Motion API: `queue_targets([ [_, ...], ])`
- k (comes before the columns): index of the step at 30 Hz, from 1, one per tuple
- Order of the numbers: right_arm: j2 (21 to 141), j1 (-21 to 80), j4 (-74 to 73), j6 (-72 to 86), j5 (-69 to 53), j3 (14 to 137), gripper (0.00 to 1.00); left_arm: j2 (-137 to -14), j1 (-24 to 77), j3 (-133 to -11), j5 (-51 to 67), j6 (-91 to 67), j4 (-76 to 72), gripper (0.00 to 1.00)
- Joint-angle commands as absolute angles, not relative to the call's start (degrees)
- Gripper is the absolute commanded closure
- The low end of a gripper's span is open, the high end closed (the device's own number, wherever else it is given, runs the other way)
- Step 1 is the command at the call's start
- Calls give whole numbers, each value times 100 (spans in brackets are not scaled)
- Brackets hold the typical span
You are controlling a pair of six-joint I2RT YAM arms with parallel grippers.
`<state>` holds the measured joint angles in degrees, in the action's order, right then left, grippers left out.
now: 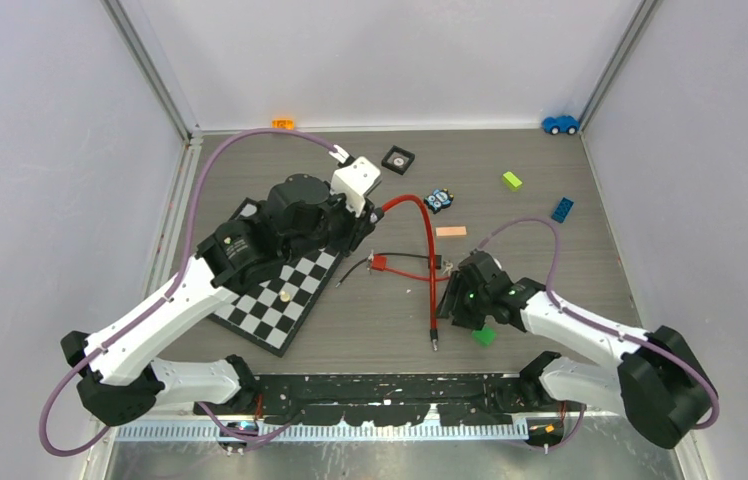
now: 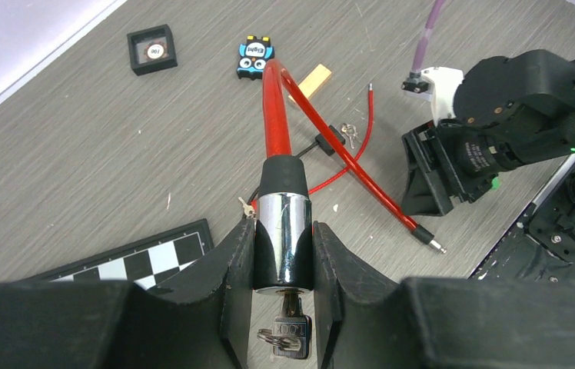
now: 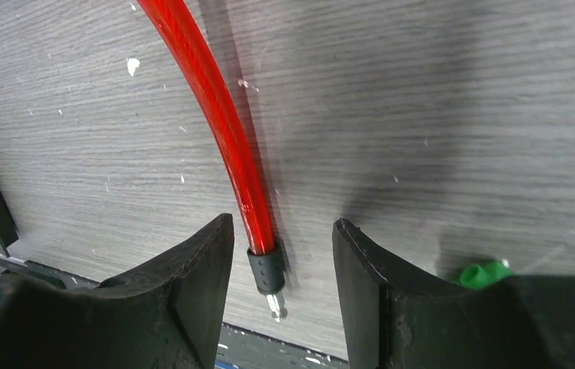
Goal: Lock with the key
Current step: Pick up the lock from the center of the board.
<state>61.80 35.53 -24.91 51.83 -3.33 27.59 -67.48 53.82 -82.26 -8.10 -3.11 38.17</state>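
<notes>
A chrome lock barrel [image 2: 284,238] on a red cable [image 2: 275,108] sits between the jaws of my left gripper [image 2: 284,234], which is shut on it. A silver key [image 2: 290,334] with a ring sticks out of the barrel's near end. In the top view the left gripper [image 1: 365,222] is above the chessboard's far corner and the cable [image 1: 420,212] loops right and down. The cable's free end, a black cap [image 3: 265,269] with a metal pin [image 3: 275,306], lies on the table between the jaws of my open right gripper [image 3: 283,231], not touching them.
A chessboard [image 1: 280,300] lies under the left arm. A green brick [image 1: 484,336] sits right beside the right gripper. A red connector with black wires [image 1: 380,263], spare small keys [image 2: 350,134], an owl card [image 1: 438,200], a black box [image 1: 398,158] and loose bricks [image 1: 512,180] lie farther back.
</notes>
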Motion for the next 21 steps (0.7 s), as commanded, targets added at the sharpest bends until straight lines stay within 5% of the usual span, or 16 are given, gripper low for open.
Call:
queue_targets([
  [1, 6635, 3585, -1136, 5321, -433, 2715, 45, -6679, 5361, -8236, -688, -428, 3561, 100],
  [7, 7427, 3608, -647, 5263, -121, 2845, 50, -6672, 5359, -8209, -579, -479, 3537, 100],
  [15, 8277, 3834, -1879, 4913, 909, 3593, 64, -6639, 5361, -8140, -485, -501, 3509, 100],
  [21, 8794, 4000, -2212, 4857, 1237, 3873, 97, -6618, 5361, -8105, -485, -484, 3519, 100],
])
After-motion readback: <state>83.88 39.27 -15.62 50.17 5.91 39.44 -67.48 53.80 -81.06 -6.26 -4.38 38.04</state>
